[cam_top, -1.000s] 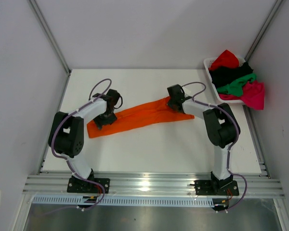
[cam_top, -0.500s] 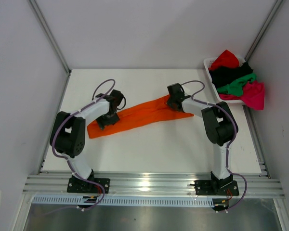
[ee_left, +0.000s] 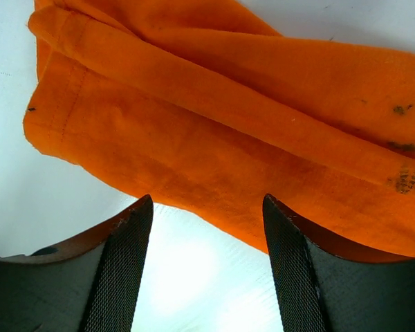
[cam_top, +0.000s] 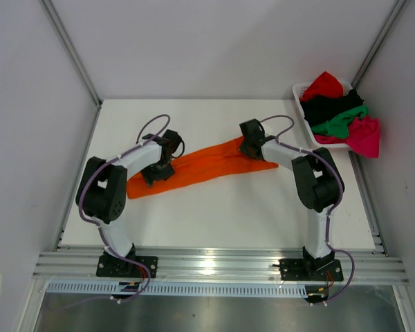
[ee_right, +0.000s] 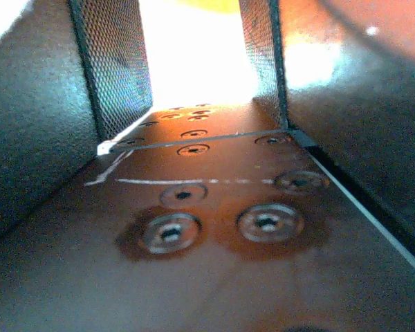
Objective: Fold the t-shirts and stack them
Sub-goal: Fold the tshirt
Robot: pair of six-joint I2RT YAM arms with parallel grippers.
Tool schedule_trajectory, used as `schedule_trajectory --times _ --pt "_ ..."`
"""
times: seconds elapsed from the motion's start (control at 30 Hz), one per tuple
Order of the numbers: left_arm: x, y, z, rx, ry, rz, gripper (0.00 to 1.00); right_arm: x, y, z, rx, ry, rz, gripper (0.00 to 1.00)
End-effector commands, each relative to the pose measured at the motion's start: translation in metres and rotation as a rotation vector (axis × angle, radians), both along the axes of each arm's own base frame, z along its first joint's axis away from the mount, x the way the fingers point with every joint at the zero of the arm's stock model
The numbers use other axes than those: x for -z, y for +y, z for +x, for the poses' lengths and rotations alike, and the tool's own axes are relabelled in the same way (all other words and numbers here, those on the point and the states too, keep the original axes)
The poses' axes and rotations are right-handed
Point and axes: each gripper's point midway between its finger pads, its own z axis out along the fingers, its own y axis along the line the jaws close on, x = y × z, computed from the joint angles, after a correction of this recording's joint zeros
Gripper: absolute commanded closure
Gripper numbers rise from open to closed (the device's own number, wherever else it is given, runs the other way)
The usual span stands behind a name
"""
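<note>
A bright orange t-shirt point(cam_top: 207, 162) lies stretched into a long narrow band across the middle of the white table point(cam_top: 214, 214). My left gripper point(cam_top: 154, 176) sits over its left part. In the left wrist view the gripper point(ee_left: 207, 202) is open and empty, with the shirt's hemmed edge point(ee_left: 228, 124) just beyond the fingertips point(ee_left: 133, 218) and bare table between them. My right gripper point(cam_top: 248, 148) is at the shirt's right end. In the right wrist view its jaws point(ee_right: 194, 34) stand apart with bright light between them. Orange cloth point(ee_right: 360, 41) shows at the upper right.
A white slatted basket point(cam_top: 299, 90) stands at the back right corner, holding a red shirt point(cam_top: 324, 84), a black shirt point(cam_top: 328, 107), a green shirt point(cam_top: 342, 123) and a magenta-pink shirt point(cam_top: 365, 135) that hangs over its side. Grey walls enclose the table.
My left gripper has shifted slightly right along the orange shirt. The shirt's left end has drawn in a little. The right gripper has barely moved.
</note>
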Motion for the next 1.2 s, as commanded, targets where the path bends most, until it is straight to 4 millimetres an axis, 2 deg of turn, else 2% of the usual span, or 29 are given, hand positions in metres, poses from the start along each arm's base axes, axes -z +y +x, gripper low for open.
schedule_trajectory --times 0.0,0.1,0.23,0.63,0.97,1.17 --pt "-0.011 -0.003 0.010 -0.015 -0.046 0.005 0.32 -0.052 0.011 0.004 -0.001 -0.087 0.055 0.59" --pt "-0.011 -0.004 0.010 -0.012 -0.044 0.009 0.32 -0.063 0.017 0.007 -0.014 -0.114 0.083 0.59" --pt "-0.010 -0.004 0.011 -0.012 -0.039 0.010 0.32 -0.067 0.022 0.014 -0.022 -0.128 0.088 0.59" --pt "-0.021 -0.002 0.011 -0.008 -0.066 0.012 0.32 -0.039 0.033 0.017 -0.035 -0.080 0.094 0.59" --pt "-0.011 -0.004 0.009 -0.009 -0.044 0.006 0.32 -0.033 0.045 0.020 -0.068 -0.067 0.111 0.59" --pt "-0.009 -0.002 0.008 -0.013 -0.038 0.013 0.32 -0.037 0.051 0.022 -0.083 -0.076 0.116 0.59"
